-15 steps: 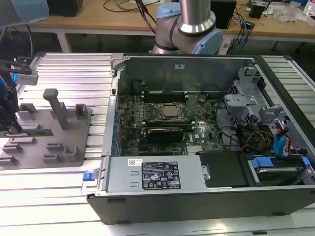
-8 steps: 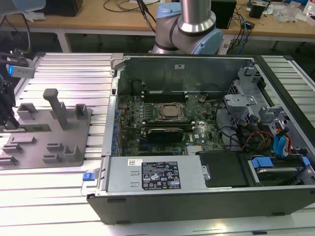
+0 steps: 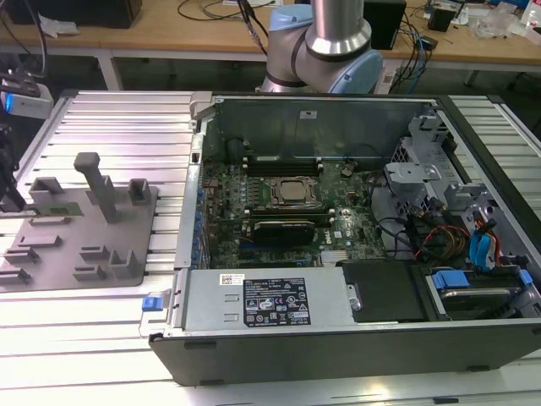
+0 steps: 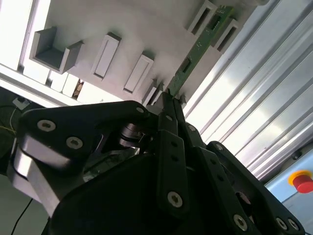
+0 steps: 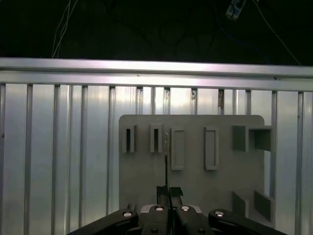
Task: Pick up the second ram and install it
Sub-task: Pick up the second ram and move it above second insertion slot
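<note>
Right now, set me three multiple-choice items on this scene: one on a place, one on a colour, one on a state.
1. Where is the memory stick?
A in a drawer
B above the grey plate
C on the floor

2. What colour is the stick?
A green
B red
C white

3. How is the pincer?
A wide open
B shut on the stick's end
C holding a screwdriver

Answers:
1. B, the stick is held above the plate's holders.
2. A, its board shows green in the second wrist view.
3. B, the fingers meet at the stick's end in both wrist views.
</note>
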Action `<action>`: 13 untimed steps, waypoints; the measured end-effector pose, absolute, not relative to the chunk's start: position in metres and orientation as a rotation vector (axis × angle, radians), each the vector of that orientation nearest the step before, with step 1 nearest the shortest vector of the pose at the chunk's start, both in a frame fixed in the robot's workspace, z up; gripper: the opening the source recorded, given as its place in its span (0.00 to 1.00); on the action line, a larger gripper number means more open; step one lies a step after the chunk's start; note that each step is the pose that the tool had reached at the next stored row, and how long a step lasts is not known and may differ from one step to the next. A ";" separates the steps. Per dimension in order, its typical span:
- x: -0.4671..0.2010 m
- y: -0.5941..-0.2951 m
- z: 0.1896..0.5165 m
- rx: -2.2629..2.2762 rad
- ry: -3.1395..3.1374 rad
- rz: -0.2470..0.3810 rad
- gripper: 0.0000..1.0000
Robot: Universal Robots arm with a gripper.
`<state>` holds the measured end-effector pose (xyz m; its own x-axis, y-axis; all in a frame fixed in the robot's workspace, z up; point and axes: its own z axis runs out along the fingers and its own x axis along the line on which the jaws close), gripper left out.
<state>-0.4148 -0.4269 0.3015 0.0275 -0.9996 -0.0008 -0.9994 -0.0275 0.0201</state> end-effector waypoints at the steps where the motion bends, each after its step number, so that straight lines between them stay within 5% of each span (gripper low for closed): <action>1: -0.415 -0.426 0.303 2.242 -2.181 -0.022 0.09; 13: -0.415 -0.421 0.326 2.236 -2.175 -0.010 0.09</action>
